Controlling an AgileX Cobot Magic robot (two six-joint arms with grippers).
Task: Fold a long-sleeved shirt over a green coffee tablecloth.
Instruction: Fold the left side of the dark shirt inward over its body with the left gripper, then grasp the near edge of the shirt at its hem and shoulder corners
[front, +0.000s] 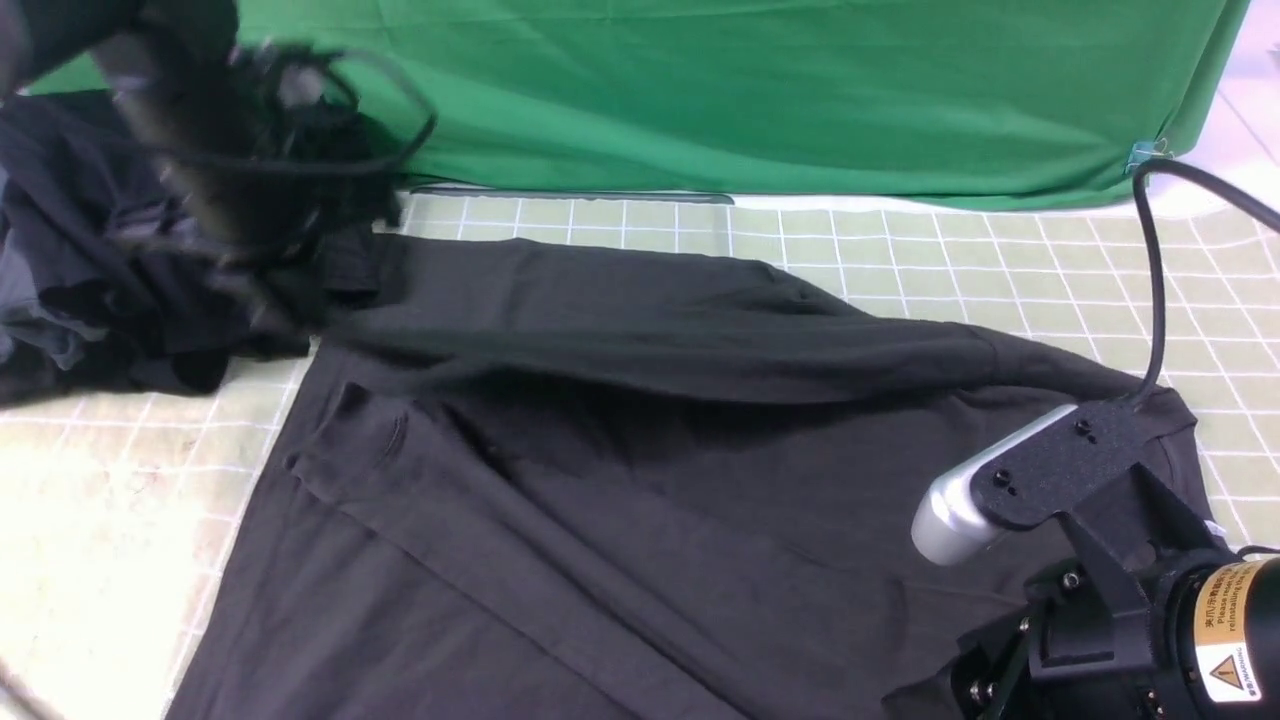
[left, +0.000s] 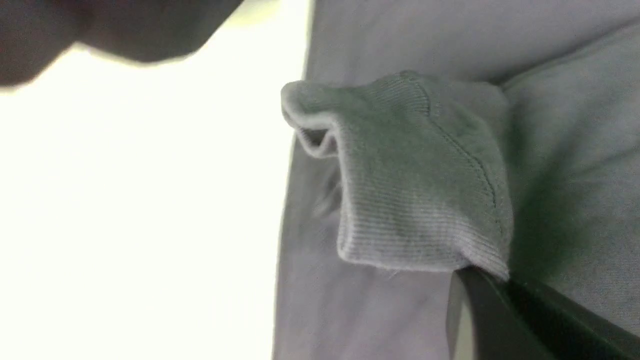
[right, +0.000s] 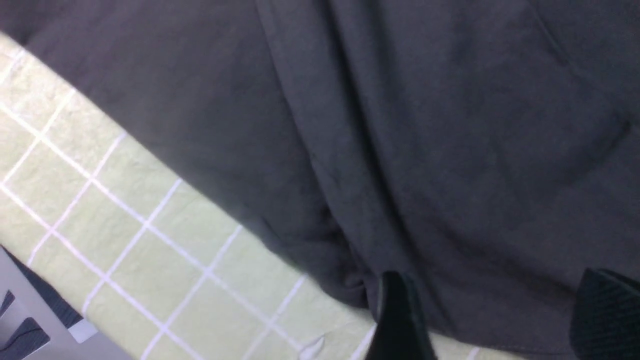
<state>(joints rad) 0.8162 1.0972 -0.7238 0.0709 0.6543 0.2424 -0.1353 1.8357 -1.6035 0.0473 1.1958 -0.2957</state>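
The long-sleeved shirt (front: 700, 520) is spread over the middle & near part of the green coffee tablecloth (front: 1000, 250), w/ creases running diagonally across the body. One sleeve (front: 650, 320) is laid across the far part of the shirt, from its right side to the far left. The sleeve's ribbed cuff (left: 415, 180) is seen pinched in the left gripper (left: 480, 305), jaws closed tight on the fabric. Both dark fingers show in the left wrist view, & in the front view the left arm (front: 190, 150) is blurred. The right gripper (right: 500, 305) is held low over the shirt's edge at the near right, fingers wide apart, nothing gripped btw them. A pile of darker garments (front: 90, 260) is heaped at the far left, just beside the sleeve. Plain green fabric (front: 800, 90) is hung along the tablecloth's far edge.
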